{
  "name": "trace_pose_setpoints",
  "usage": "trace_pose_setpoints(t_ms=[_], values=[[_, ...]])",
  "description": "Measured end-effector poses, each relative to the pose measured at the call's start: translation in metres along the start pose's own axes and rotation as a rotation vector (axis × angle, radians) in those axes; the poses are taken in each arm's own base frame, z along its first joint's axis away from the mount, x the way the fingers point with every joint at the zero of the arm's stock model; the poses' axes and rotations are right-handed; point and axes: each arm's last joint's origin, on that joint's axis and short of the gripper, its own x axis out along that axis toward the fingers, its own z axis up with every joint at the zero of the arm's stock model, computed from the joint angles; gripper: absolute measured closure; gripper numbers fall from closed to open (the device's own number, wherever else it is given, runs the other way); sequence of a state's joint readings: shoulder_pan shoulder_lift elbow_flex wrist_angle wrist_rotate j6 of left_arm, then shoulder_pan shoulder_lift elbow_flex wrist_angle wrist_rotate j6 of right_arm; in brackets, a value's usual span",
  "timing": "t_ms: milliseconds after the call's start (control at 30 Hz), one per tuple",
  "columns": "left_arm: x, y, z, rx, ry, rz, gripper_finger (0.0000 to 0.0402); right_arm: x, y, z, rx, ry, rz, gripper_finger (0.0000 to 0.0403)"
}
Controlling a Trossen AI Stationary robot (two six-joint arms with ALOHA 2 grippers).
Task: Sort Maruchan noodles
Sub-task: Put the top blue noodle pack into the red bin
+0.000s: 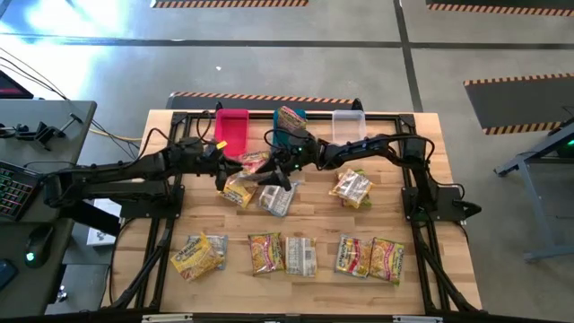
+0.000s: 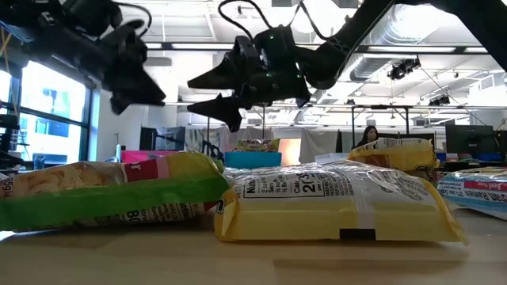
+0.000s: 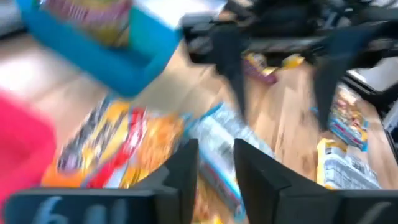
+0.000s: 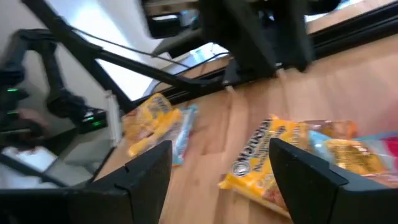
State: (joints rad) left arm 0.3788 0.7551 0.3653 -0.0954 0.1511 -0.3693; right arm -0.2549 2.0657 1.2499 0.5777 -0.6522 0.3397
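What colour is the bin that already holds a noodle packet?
Blue; the blue bin shows best in the high view, between the pink and clear ones.

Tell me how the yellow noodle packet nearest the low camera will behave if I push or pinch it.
The yellow packet looks puffed and crinkly, so its wrapper would probably give under a pinch while the block inside stays stiff. It lies flat on the wooden table, so a push should slide it, not roll it. The glossy film may slip between fingers; gripping an edge seam seems safer.

Industrial lab or workshop floor: polished concrete with hazard-striped tape [image 1: 242, 97], exposed ceiling ductwork [image 2: 396, 36], a wooden worktable [image 1: 305, 287] in a black frame, and a keyboard [image 1: 13, 188] alongside.
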Motion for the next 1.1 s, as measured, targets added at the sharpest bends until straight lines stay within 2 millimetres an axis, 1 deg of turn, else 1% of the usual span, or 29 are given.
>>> trace_pose_setpoints(t_ms=[100,233,400,567,700,867,967,1100], values=[[0.000,0.005,-0.008,-0.137,0.095,0.029,0.0273,-0.007,0.000,0.006,0.010,0.019,0.027,0.0148],[0.005,0.010,-0.020,-0.324,0.223,0.082,0.0246,-0.017,-0.001,0.015,-0.010,0.020,0.010,0.0148],[0.019,0.015,-0.027,-0.416,0.268,0.127,0.0229,-0.021,-0.003,0.016,-0.026,0.028,-0.004,0.0148],[0.036,0.019,-0.026,-0.405,0.238,0.165,0.0222,-0.021,-0.004,0.013,-0.037,0.058,-0.014,0.0148],[0.047,0.025,-0.032,-0.388,0.273,0.198,0.0222,-0.021,-0.004,0.012,-0.042,0.066,-0.016,0.0149],[0.058,0.028,-0.035,-0.314,0.285,0.193,0.0222,-0.021,-0.004,0.011,-0.042,0.075,-0.018,0.0149],[0.062,0.028,-0.034,-0.302,0.265,0.187,0.0227,-0.021,-0.004,0.011,-0.045,0.075,-0.018,0.0149],[0.066,0.029,-0.033,-0.289,0.245,0.183,0.0245,-0.021,-0.004,0.011,-0.045,0.075,-0.018,0.0149]])
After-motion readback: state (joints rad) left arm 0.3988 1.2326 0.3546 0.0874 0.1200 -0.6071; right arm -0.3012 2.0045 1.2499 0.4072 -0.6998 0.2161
